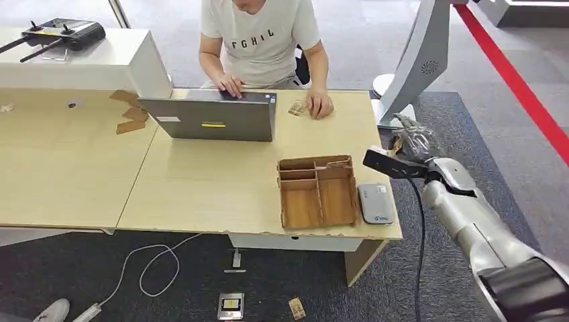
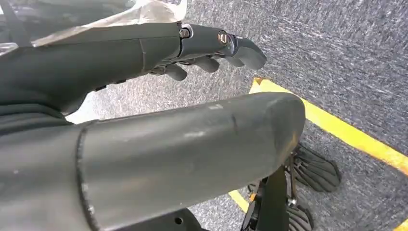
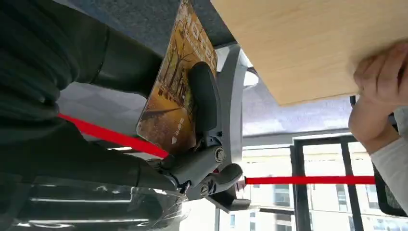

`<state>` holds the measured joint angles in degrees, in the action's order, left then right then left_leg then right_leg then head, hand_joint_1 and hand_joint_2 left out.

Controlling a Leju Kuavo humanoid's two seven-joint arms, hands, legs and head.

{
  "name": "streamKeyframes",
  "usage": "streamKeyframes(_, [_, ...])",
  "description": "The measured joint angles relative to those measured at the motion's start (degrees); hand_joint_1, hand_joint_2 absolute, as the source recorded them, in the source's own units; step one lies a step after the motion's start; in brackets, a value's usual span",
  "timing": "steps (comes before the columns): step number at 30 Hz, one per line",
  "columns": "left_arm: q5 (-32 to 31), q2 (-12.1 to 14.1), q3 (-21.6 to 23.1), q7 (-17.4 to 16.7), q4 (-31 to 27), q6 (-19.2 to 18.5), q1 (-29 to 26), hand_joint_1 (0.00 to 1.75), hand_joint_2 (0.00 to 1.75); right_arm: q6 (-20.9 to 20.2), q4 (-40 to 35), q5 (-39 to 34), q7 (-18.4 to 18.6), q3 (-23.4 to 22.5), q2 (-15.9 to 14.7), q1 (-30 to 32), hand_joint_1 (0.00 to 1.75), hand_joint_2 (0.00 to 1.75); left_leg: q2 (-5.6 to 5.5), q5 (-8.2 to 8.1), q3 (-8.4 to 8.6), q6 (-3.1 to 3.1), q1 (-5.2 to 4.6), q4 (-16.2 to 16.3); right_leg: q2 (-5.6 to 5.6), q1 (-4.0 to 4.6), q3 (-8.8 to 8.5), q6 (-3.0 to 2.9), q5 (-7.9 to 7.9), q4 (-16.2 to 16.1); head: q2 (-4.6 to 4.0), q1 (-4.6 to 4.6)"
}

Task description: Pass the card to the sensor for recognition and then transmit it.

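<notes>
Head view: right hand (image 1: 410, 144) held off the right edge of the tabletop (image 1: 221, 181), level with it, forearm coming in from lower right. The sensor (image 1: 376, 202), a flat grey pad, lies at the tabletop's near right corner, just beside the wooden tray (image 1: 317, 191). It sits nearer the robot than the hand and inboard of it, so the coming move, as I judge it, is a short swing inward and back toward the body. The right arm is the nearer one by far. A person sits across the tabletop behind a laptop (image 1: 213, 118), one hand resting near the far right edge. Left wrist view: left hand (image 2: 211, 50) hangs over carpet with a yellow line, fingers curled in loosely, nothing in them. Right wrist view: the card (image 3: 175, 86), yellow-brown with a printed tree scene, is pinched in the right hand, one dark finger (image 3: 204, 98) laid across its printed face, thumb side hidden behind it. Its long axis runs up the picture, across the line of the hand, and the top surface of the tabletop shows beyond it. The card is not yet over the sensor.
</notes>
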<state>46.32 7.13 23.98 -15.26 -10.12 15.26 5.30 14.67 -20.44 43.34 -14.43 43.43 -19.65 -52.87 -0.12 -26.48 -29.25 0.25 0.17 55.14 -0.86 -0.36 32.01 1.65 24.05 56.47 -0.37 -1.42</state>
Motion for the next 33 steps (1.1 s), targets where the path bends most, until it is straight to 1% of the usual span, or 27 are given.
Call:
streamKeyframes(6, [0.96,-0.18,0.0,-0.18,0.0,1.97,0.07,0.0,0.0,-1.68,0.2,0.52,-1.05,0.28,-0.2,0.23,1.75,1.75,0.0,0.0,0.0,0.0,0.0,0.0,0.01,0.0,0.0,0.0,0.0,0.0,0.0,0.0])
streamKeyframes(10, [1.86,-0.9,-0.02,-0.79,0.0,4.92,0.09,0.0,0.0,-2.14,0.17,0.92,-1.77,0.44,0.79,0.25,1.75,1.75,0.0,0.0,0.0,0.0,0.0,0.0,0.01,0.0,0.0,0.0,0.0,0.01,0.0,0.02])
streamKeyframes(12, [2.3,-1.29,-0.07,-0.85,0.0,5.49,0.08,0.0,0.0,-2.14,0.0,1.07,-2.47,0.57,1.36,0.28,1.75,1.75,0.0,0.0,-0.01,0.0,0.0,0.0,0.01,0.0,0.0,0.0,0.0,0.01,0.0,0.0])
streamKeyframes(19, [2.8,-1.86,-0.13,-0.96,0.0,5.64,0.11,0.0,0.0,-2.51,-1.18,1.53,-4.61,1.14,3.43,0.17,1.75,1.75,0.01,0.01,0.01,0.0,0.01,0.0,0.01,0.01,0.0,0.0,0.0,0.03,0.0,0.0])
streamKeyframes(23, [3.23,-1.97,-0.15,-0.94,0.0,5.81,0.1,0.0,0.0,-3.91,-1.92,1.77,-4.63,1.38,4.39,0.16,1.75,1.75,0.01,0.01,0.01,0.0,0.01,0.0,0.01,0.01,-0.01,0.0,0.0,0.03,0.0,0.0])
streamKeyframes(30, [3.78,-2.03,-0.15,-0.79,0.0,6.34,0.08,0.0,0.0,-5.88,-1.92,1.36,-4.35,2.25,4.52,0.3,1.75,1.75,0.01,0.01,0.02,0.01,0.0,0.0,0.01,0.0,-0.01,0.0,0.0,0.01,0.0,0.0])
streamKeyframes(33, [4.07,-2.1,-0.15,-0.79,0.0,6.34,0.07,0.0,0.0,-6.01,-1.68,1.22,-4.02,2.6,4.42,0.6,1.75,1.75,0.01,0.01,0.01,0.01,0.0,0.0,0.01,0.0,-0.01,0.0,0.0,0.0,0.0,0.0])
